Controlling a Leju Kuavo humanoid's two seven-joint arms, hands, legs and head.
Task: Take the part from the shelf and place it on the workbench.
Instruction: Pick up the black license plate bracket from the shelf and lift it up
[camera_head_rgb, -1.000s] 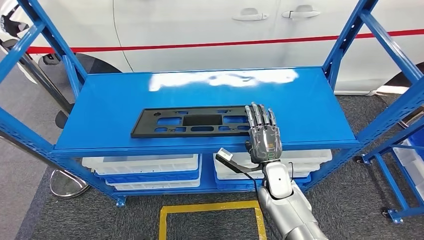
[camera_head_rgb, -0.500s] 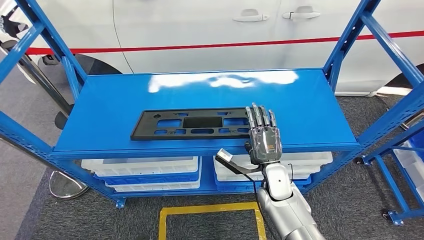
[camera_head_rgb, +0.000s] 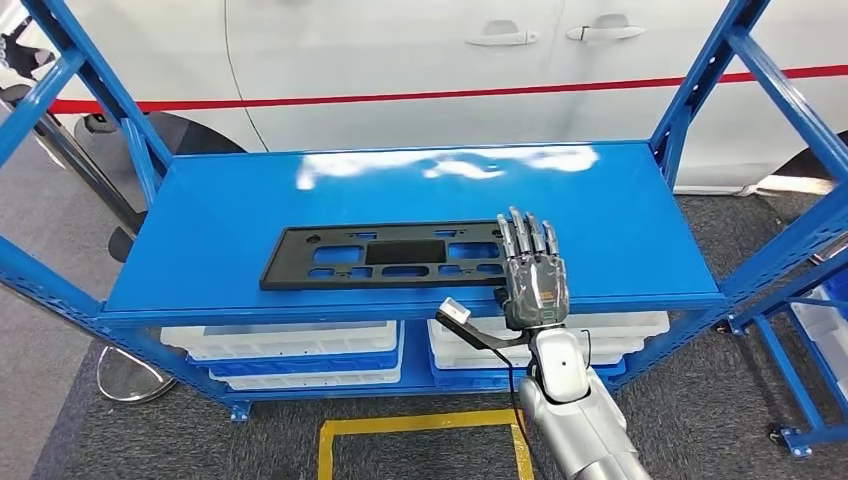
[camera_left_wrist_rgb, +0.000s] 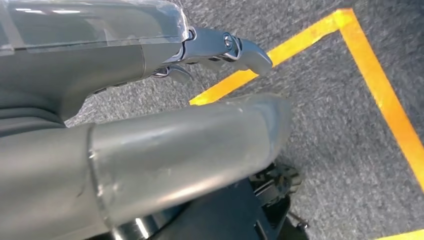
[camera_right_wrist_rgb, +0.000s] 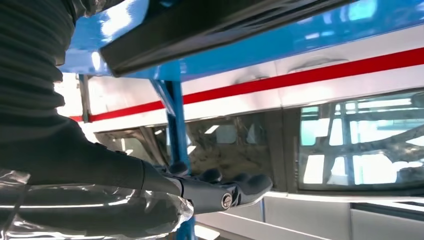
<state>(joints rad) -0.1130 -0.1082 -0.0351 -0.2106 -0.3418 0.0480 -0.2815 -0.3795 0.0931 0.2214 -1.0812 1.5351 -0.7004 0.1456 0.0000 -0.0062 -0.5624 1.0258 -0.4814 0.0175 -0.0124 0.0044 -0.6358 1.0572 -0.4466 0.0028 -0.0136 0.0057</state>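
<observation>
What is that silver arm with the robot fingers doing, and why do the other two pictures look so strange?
That is a walking robot with two arms and hands like ours. The big picture comes from a camera up near its head, looking down. You see its right hand stretched flat, fingers straight, over the right end of a flat black part full of cut-out holes. The part lies on a blue shelf, and the robot has not lifted it. Behind the shelf stands a white car with a red stripe, and below it sit white bins.

The other two pictures come from small cameras on the robot's wrists, so they look tipped over. One shows the left hand hanging down over grey carpet with yellow tape, holding nothing. The other peeks past the right hand at the part's dark edge.
</observation>
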